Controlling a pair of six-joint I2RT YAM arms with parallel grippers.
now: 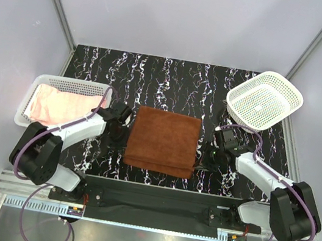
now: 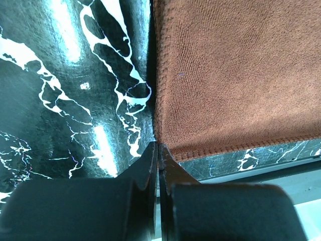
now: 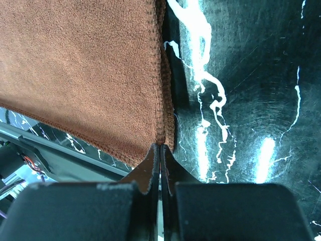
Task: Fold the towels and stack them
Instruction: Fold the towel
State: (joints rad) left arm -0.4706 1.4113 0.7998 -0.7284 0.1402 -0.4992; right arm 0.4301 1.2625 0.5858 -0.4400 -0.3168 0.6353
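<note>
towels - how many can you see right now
2. A rust-brown towel lies flat in the middle of the table. A pale pink towel sits bunched in the left basket. Another may be hidden under it.

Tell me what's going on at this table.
Towel folding is under way. The rust-brown towel lies flat on the table. The left claw is shut at its near left corner and the right claw is shut at its near right corner; whether either pinches cloth is unclear. A pink towel sits in the left basket.
</note>
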